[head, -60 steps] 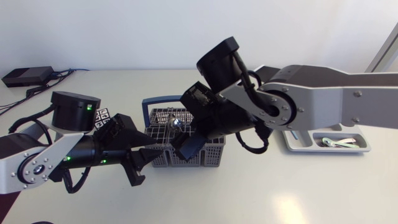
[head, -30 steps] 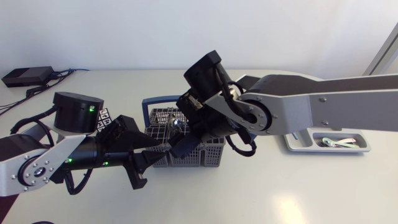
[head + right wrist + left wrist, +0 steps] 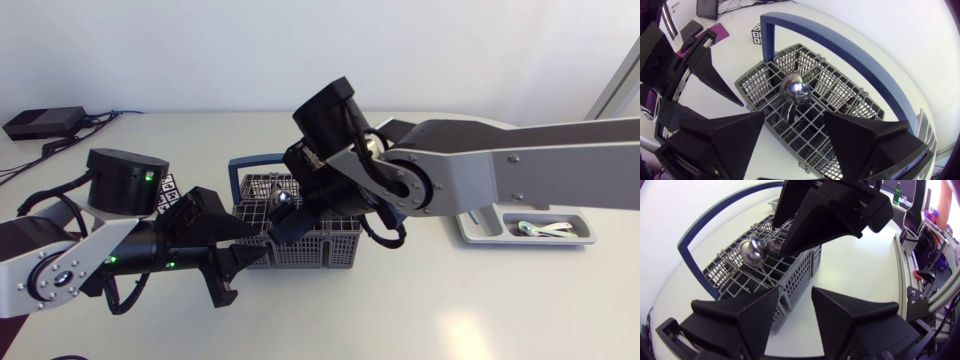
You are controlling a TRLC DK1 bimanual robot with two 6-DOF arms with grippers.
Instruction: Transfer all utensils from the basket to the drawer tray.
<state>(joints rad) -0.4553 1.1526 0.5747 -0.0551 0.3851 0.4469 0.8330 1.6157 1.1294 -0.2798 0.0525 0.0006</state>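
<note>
Our right hand (image 3: 794, 119) hangs over the middle of the basket (image 3: 754, 81) with its two black wedge fingers spread wide and nothing held. From the right wrist camera, the shiny bowl of the spoons (image 3: 795, 89) sits in the gap between the fingers, standing up out of a middle compartment, and neither finger touches it. From the left wrist camera we can make out two rounded metal bowls side by side, just under the tips of the right hand. The right arm comes in across the bench (image 3: 450, 310) from the right.

Our left hand (image 3: 795, 292) is also wide open and holds nothing. It is raised well above the bench, beside the basket's near corner, which shows just ahead of the gap between its fingers. We cannot tell whether it touches the basket.

The basket is grey plastic mesh, divided into small compartments, with an upright blue handle (image 3: 840, 42) arching over its far side. It stands near the middle of the bench.

The drawer tray (image 3: 480, 235) lies well apart from the basket, on the right side of the bench, partly under the right arm. A few pale utensils (image 3: 540, 229) lie in one of its compartments.
</note>
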